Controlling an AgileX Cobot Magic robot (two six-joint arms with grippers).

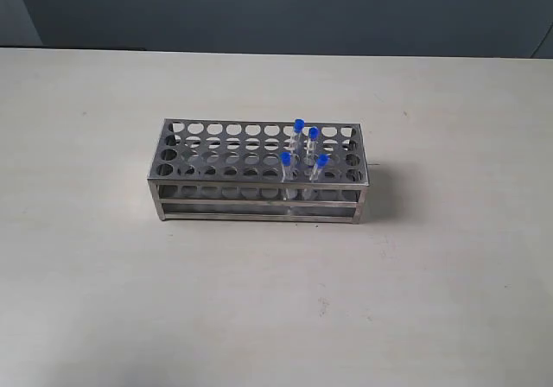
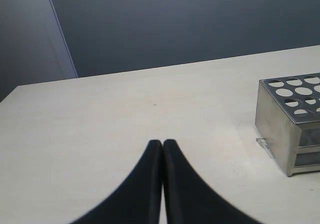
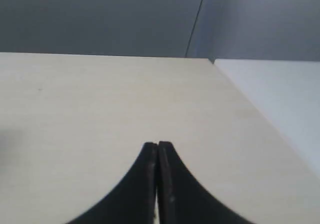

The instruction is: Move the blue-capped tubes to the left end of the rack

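Steel perforated rack (image 1: 226,182), four slim blue-capped tubes (image 1: 286,163)

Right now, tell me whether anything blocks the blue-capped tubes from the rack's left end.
Nothing visible does. The blue-capped tubes stand near the right end of the rack, and every hole to their left looks empty.

The left gripper (image 2: 162,144), fingertips pressed together on nothing, hangs over the pale table (image 2: 90,129); one end of the rack (image 2: 280,129) stands apart at its two o'clock; a dark wall (image 2: 200,24) at twelve.
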